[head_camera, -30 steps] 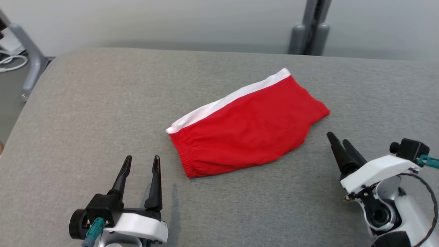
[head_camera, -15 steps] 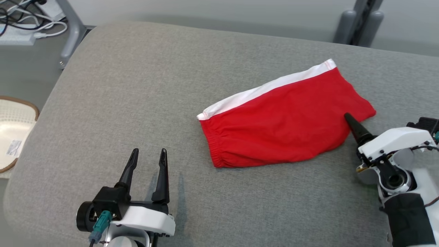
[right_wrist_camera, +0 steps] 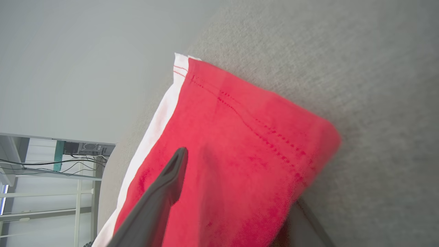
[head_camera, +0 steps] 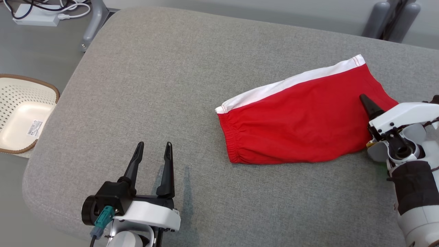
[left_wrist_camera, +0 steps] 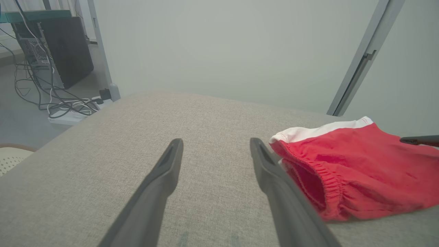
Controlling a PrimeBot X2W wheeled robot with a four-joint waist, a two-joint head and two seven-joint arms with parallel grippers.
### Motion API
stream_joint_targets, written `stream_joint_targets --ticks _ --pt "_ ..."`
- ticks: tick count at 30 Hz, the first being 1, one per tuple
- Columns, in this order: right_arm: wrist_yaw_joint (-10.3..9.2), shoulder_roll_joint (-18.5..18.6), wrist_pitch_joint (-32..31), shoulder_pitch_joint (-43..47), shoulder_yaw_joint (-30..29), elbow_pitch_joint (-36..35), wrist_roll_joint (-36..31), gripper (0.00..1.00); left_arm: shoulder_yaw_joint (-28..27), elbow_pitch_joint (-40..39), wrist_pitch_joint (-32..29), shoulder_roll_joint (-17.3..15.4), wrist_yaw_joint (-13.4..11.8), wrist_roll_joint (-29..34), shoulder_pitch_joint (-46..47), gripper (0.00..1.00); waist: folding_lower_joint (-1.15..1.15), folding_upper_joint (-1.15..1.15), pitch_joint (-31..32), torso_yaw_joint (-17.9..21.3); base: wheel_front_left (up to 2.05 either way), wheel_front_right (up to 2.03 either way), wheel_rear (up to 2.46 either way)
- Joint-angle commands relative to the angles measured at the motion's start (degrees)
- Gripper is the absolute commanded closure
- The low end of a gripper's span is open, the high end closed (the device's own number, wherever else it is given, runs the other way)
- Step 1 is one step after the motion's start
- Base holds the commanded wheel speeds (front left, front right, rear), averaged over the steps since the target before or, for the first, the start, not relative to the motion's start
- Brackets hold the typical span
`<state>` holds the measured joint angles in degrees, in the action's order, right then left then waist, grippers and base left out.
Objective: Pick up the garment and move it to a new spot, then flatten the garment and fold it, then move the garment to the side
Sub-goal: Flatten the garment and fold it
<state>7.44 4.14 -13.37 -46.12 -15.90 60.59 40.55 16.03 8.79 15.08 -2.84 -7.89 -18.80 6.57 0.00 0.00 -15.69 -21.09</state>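
Observation:
Red shorts with a white side stripe lie folded flat on the grey padded table point(head_camera: 154, 85), right of centre. My right gripper point(head_camera: 372, 109) is at their right edge, open. One finger point(right_wrist_camera: 171, 178) lies on top of the red cloth and the other is hidden under the cloth's edge. The garment point(right_wrist_camera: 240, 137) sits between the two fingers. My left gripper point(head_camera: 154, 145) hovers open over bare table near the front edge, well left of the shorts, with nothing between its fingers point(left_wrist_camera: 164, 175). The elastic waistband faces it.
A cream perforated basket point(head_camera: 20, 113) sits on the floor beyond the table's left edge. A power strip with cables point(head_camera: 36, 19) and a grey frame leg point(head_camera: 92, 20) are at the far left. A grey post point(head_camera: 391, 17) stands behind the table at the right.
The camera has swung, shifting the whole picture right. My right gripper, clear of the shorts a second ago, has moved in over their right edge. The left gripper stays put.

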Motion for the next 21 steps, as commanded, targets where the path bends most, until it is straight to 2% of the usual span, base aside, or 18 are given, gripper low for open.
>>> stream_joint_targets --ticks 1,4,5,6,7,15,21 --pt "0.09 -1.6 -0.2 1.0 -0.1 2.9 -0.3 0.0 0.0 -0.2 0.1 -0.2 -0.1 -0.4 1.2 0.0 0.0 0.0 -0.2 -0.3 0.0 0.0 0.0" --pt "0.09 -1.7 0.3 -0.9 -0.9 4.8 -1.0 0.0 0.2 0.0 0.1 -0.2 -0.2 -0.3 1.2 0.0 0.0 0.0 -0.2 -0.4 0.0 0.0 0.0" --pt "0.09 -1.7 0.6 -1.4 -1.2 5.2 -1.0 0.36 0.2 0.1 0.1 -0.2 -0.2 -0.3 1.3 0.0 0.0 0.0 -0.2 -0.5 0.0 0.0 0.0" --pt "0.08 -1.6 1.0 -1.7 -1.6 5.6 -0.7 0.81 0.3 0.1 0.1 -0.2 -0.2 -0.3 1.4 0.0 0.0 0.0 -0.1 -0.5 0.0 0.0 0.0" --pt "0.08 -1.6 1.4 -2.1 -1.6 5.7 -0.7 1.0 0.3 0.1 0.1 -0.2 -0.2 -0.3 1.4 0.0 0.0 0.0 -0.1 -0.5 0.0 0.0 0.0" --pt "0.05 -1.1 3.3 -1.3 0.7 0.8 1.7 1.0 0.3 1.1 0.1 -0.2 0.4 0.1 0.9 0.0 0.0 0.0 0.9 0.7 0.0 0.0 0.0" --pt "0.06 -1.0 6.6 1.9 3.3 -4.0 6.5 1.0 0.0 1.4 0.1 -0.2 0.6 0.3 0.6 0.0 0.0 0.0 2.4 2.4 0.0 0.0 0.0"
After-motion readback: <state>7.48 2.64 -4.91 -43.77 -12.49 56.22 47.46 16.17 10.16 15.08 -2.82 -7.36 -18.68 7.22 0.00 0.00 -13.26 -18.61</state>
